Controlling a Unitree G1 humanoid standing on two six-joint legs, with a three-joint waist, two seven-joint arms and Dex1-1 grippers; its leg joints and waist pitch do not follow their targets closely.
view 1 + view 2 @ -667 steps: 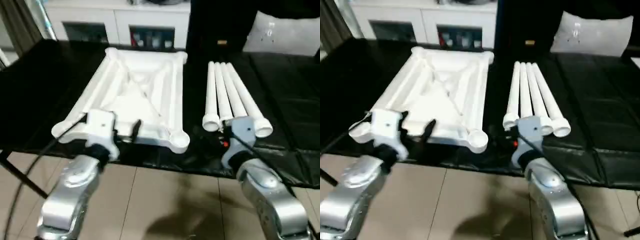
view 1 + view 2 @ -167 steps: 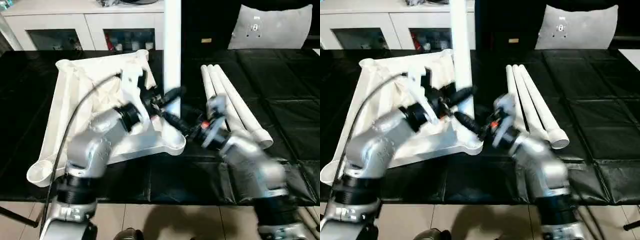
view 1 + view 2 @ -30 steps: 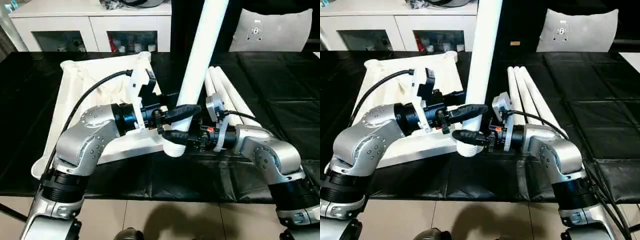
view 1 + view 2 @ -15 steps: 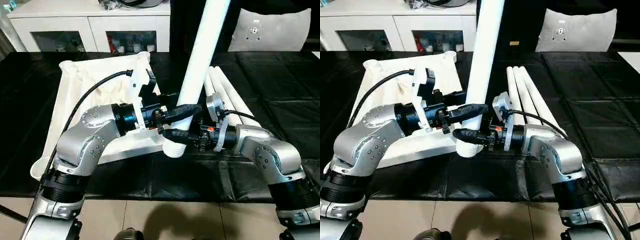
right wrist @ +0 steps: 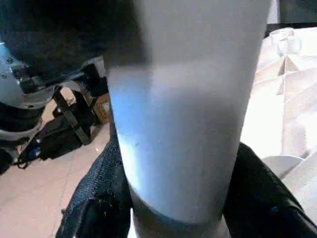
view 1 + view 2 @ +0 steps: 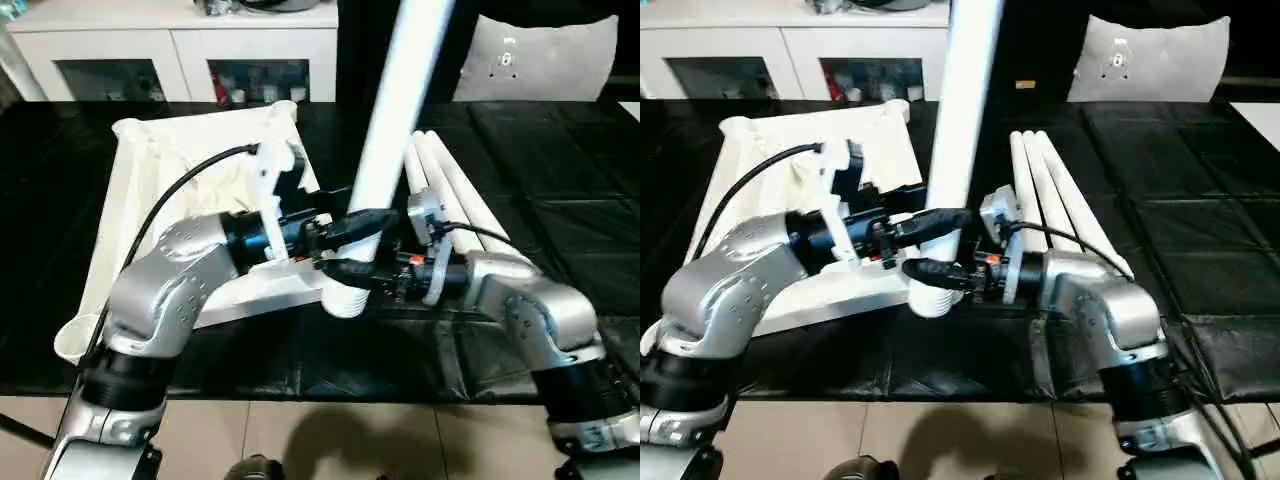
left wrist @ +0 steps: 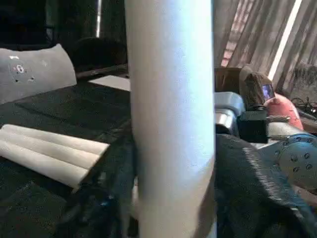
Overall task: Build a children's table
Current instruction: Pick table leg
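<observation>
Nearest, the two silver forearms reach in over the near edge of the black-covered bench point(image 6: 300, 350). Between them stands a long white tapered plastic leg point(image 6: 385, 130), nearly upright and leaning slightly right, its threaded end point(image 6: 345, 298) at the near right corner of the white square plastic table top point(image 6: 150, 190). The left gripper point(image 6: 350, 226) comes in from the left, its black fingers point(image 6: 362, 222) closed around the leg low down; in the left wrist view a dark finger lies on each side of the white tube. The right gripper point(image 6: 352, 270) comes from the right just below it, its fingers point(image 6: 345, 269) likewise wrapped on the leg near the threaded end.

The table top lies ribbed underside up on the left of the bench, partly hidden by the left arm and its black cable point(image 6: 170, 205). Right of the held leg, three more white legs point(image 6: 455, 195) lie side by side, running near to far, the right forearm crossing their near ends.

Farther back stand a white cabinet point(image 6: 180, 50) and a light grey cushion point(image 6: 530, 60).
</observation>
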